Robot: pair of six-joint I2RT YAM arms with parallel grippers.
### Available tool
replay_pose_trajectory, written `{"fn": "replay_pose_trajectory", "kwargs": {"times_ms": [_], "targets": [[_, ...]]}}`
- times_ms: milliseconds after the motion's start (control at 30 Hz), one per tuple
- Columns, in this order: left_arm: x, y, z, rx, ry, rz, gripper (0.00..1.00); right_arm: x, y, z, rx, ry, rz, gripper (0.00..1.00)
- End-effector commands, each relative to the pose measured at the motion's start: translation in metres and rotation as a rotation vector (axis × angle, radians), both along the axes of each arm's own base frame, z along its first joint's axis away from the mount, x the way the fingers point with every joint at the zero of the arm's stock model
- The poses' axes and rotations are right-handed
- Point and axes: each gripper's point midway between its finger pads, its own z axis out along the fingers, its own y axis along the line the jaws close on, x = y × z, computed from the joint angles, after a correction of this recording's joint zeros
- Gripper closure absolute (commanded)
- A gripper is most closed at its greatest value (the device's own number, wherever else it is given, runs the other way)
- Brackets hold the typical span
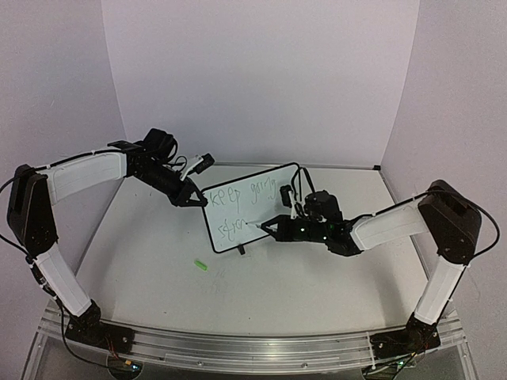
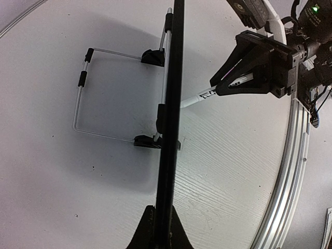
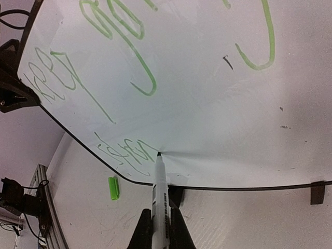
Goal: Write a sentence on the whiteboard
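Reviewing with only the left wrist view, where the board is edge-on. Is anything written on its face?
Observer: Can't tell, the whiteboard's face is not visible in this view.
Reviewer: Where does the marker tip sit?
Observer: The marker tip touches the board.
Reviewer: Its cap?
Observer: The cap is not visible in this view.
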Motion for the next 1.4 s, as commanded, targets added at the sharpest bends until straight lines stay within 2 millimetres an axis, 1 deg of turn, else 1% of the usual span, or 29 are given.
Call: {"fn": "replay_pose_trajectory", "kwargs": {"times_ms": [0,100,200,367,467,600,800,1100,1367], "targets": [[0.006,0.008,-0.014,0.080,-0.012,0.024,1.00,0.007,-0.004,-0.013,-0.009,0.018,-0.029,1.00],[0.006,0.008,-0.014,0.079,-0.011,0.023,1.00,0.007,-0.004,-0.013,-0.011,0.016,-0.030,1.00],[0.006,0.008,-0.014,0.079,-0.012,0.023,1.00,0.009,-0.003,-0.007,-0.004,0.003,-0.028,1.00],[0.006,0.008,-0.015,0.080,-0.011,0.023,1.00,0.005,-0.001,0.007,0.019,-0.019,-0.005,1.00],[0.006,0.008,-0.015,0.079,-0.011,0.023,1.00,-0.001,-0.006,0.018,0.038,-0.036,-0.001,1.00],[0.006,0.008,-0.015,0.077,-0.009,0.022,1.00,-0.002,-0.011,0.028,0.050,-0.051,-0.012,1.00],[0.006,0.008,-0.015,0.079,-0.009,0.023,1.00,0.006,-0.015,0.028,0.054,-0.050,-0.022,1.00],[0.006,0.008,-0.016,0.079,-0.008,0.022,1.00,0.017,-0.011,0.027,0.061,-0.049,-0.019,1.00],[0.007,0.008,-0.016,0.081,-0.007,0.022,1.00,0.021,-0.006,0.031,0.073,-0.057,-0.001,1.00]]}}
